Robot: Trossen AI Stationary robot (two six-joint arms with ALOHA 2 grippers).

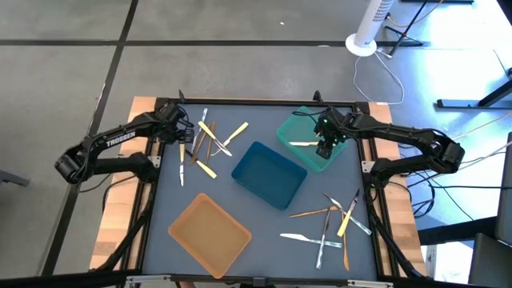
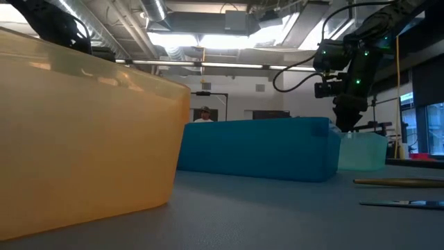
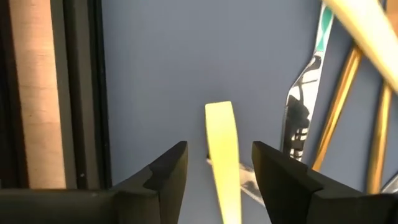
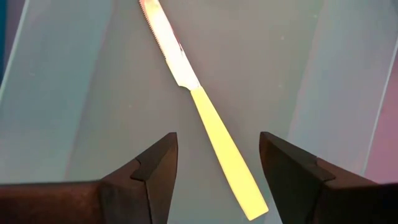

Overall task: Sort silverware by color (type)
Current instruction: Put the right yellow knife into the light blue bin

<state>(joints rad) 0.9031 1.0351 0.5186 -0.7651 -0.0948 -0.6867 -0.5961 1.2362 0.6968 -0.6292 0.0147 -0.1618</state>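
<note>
Yellow knife [image 4: 211, 134] lies in the teal tray [image 1: 298, 128], upper right.
My right gripper [image 4: 217, 158] hangs apart above; it's light, slick plastic, so I'd pinch mid-handle.

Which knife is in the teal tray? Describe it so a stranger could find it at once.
Start at the teal tray, at the far right of the mat beside the blue tray. Under the open right gripper one knife lies flat inside. It has a yellow handle and a serrated silvery blade, and it is the only piece seen in a tray; the rest lie on the mat.

place: lab/workshop | cues: exposed ceiling ducts [image 2: 236, 21], concrete floor [image 1: 240, 48], pedestal fan [image 1: 370, 28]
</note>
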